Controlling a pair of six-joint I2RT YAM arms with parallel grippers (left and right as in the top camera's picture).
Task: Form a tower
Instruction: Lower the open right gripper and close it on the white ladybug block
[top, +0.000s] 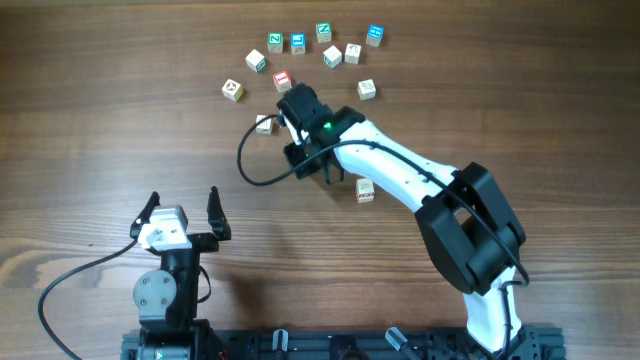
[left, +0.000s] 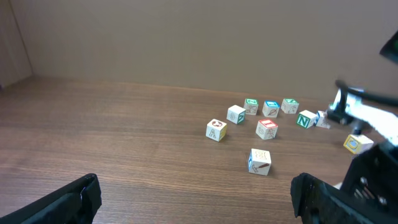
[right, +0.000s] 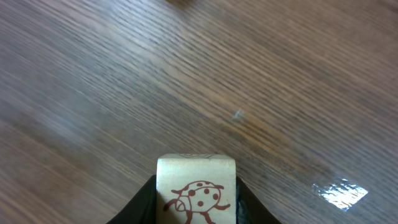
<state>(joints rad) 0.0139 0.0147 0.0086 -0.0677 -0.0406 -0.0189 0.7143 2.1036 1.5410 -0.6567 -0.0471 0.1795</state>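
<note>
Through the right wrist camera, the right gripper (right: 196, 208) has its dark fingers (right: 144, 202) pressed to both sides of a pale ladybird cube (right: 196, 186). The red print faces the lens. Beyond the fingertips lies bare wood-grain table (right: 186, 74) with one glint of light.

From overhead, the tower (top: 364, 190) stands near those fingers, on the side toward the arm's base and apart from them. Only a pale top and a sliver of printed side show, so I cannot tell how many cubes high it is. Eleven loose cubes (top: 297, 42) lie beyond the fingers, one close beside a looping black cable (top: 248, 165). The left gripper (top: 183, 197) is spread wide with nothing between its fingers, well apart from everything.

From the left wrist, ten cubes sit ahead of its fingers. The right arm (left: 373, 118) crosses the right edge and hides the tower. A plain tan wall (left: 186, 37) stands behind.
</note>
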